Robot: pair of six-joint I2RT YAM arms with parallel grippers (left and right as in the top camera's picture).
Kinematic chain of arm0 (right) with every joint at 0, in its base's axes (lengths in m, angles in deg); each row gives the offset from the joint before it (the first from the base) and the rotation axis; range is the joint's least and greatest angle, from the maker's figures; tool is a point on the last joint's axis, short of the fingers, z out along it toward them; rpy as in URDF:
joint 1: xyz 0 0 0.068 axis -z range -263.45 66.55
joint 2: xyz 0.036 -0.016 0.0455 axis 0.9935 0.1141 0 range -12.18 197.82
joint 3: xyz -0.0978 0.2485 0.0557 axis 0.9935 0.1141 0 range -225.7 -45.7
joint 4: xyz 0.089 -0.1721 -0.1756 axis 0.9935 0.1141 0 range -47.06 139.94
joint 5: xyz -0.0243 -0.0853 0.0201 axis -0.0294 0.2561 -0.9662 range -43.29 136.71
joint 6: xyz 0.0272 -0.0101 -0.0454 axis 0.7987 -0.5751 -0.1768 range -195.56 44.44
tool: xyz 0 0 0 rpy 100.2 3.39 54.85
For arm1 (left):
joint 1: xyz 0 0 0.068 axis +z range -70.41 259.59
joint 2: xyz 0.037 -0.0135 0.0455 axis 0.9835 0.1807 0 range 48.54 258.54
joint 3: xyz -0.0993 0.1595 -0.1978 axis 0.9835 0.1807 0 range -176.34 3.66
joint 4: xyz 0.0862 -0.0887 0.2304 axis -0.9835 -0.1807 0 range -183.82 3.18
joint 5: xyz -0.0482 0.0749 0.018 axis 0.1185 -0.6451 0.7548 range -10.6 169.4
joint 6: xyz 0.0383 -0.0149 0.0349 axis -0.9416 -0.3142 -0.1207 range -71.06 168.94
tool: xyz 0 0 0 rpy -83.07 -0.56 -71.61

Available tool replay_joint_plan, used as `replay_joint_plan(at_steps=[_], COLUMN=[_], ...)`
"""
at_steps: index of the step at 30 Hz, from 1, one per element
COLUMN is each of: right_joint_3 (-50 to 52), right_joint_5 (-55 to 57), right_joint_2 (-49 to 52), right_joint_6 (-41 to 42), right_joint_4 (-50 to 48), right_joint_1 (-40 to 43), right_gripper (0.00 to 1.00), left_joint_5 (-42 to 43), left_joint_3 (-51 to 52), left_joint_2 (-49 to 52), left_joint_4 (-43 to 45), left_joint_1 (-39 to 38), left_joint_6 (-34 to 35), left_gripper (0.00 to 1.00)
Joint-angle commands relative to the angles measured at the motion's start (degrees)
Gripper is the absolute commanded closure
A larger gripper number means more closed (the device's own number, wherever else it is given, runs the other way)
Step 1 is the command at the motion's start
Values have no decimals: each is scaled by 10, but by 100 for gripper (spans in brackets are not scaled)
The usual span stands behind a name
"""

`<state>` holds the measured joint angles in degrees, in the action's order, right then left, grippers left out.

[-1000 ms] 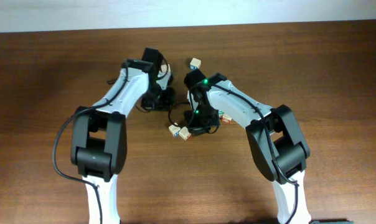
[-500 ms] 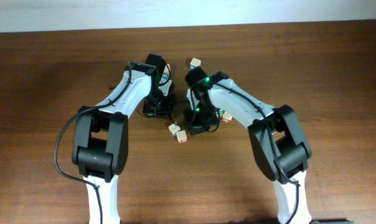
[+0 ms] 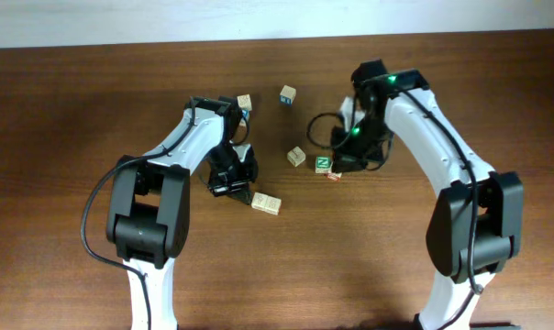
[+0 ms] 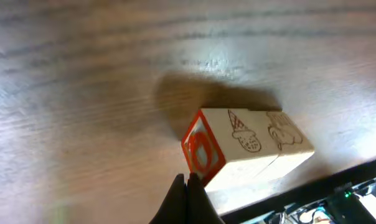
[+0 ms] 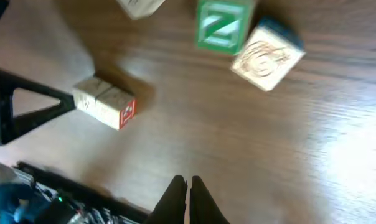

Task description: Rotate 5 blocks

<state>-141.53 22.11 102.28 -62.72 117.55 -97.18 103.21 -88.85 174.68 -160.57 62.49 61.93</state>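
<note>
Two cubes (image 3: pixel 266 203) lie side by side: one with a red-orange face (image 4: pixel 202 148), its cream neighbour (image 4: pixel 287 140) carrying drawings. My left gripper (image 4: pixel 188 182) is shut, tips right at the red-faced cube's lower corner (image 3: pixel 247 193). The green "N" cube (image 3: pixel 323 164) (image 5: pixel 222 25) sits mid-table, with a cream cube (image 3: pixel 297 157) to its left and a cube with a swirl drawing (image 5: pixel 266 56) (image 3: pixel 334 174) to its right. My right gripper (image 5: pixel 188 182) (image 3: pixel 349 158) is shut and empty, hanging above the table by the N cube.
Three more cubes stand at the back: a pale one (image 3: pixel 245 102) by the left arm and two blue-marked ones (image 3: pixel 287 93). A black cable (image 3: pixel 318 124) loops off the right wrist. The table's far edge (image 3: pixel 277 38) runs along the top.
The right arm swung back and to the right, uncovering the N cube and its neighbours. The left gripper came forward to the cube pair, which shifted slightly toward the front.
</note>
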Motion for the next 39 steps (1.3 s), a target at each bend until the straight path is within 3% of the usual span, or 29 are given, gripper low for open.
replay_joint_plan(at_steps=[1,5,10,23,39], right_joint_3=[30,125,196,204,204], right_joint_5=[-40,-66,-2,6,-2], right_joint_2=[-4,-4,-3,7,7], right_joint_6=[-18,77,154,216,229], right_joint_4=[-15,-151,-263,-329,-411], right_joint_1=[-40,-88,-135,-171,-194], right_gripper=[94,95,95,96,95], left_joint_5=[10,8,-2,-38,-87], left_joint_3=[3,3,3,3,3], left_joint_2=[7,7,7,7,7], left_joint_4=[-5,7,11,14,26], left_joint_1=[-19,-23,-23,-23,-22], left_joint_6=[2,2,2,2,2], left_gripper=[100,100,100,100,100])
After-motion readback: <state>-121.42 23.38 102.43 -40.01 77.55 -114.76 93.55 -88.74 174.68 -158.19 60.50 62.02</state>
